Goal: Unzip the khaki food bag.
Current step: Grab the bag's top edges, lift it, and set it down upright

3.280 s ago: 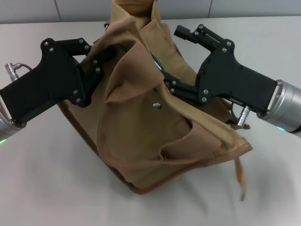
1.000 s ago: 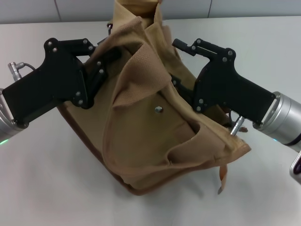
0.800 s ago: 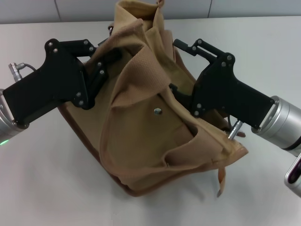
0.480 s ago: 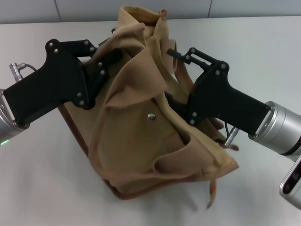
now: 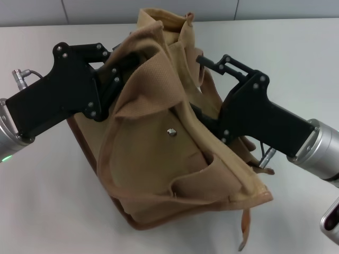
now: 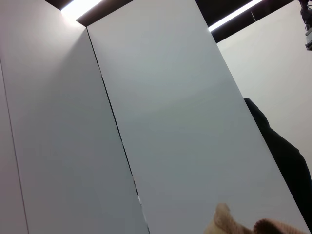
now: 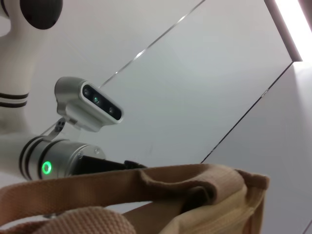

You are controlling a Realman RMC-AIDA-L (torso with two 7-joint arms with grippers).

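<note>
The bag hangs tilted above the white table, held up by the left gripper, its top edge bunched up between the two arms. The left gripper reaches in at the top left corner, where canvas folds over its fingertips; it is pinched closed onto the cloth. The right gripper is buried in folds on the bag's right side, one finger sticking up free above the fabric, so it is still open and not gripping. The zipper pull is not visible. The risk, as I judge it: with the bag so crumpled, a pull may drag the whole bag along or jam the zipper in loose canvas instead of opening it.
</note>
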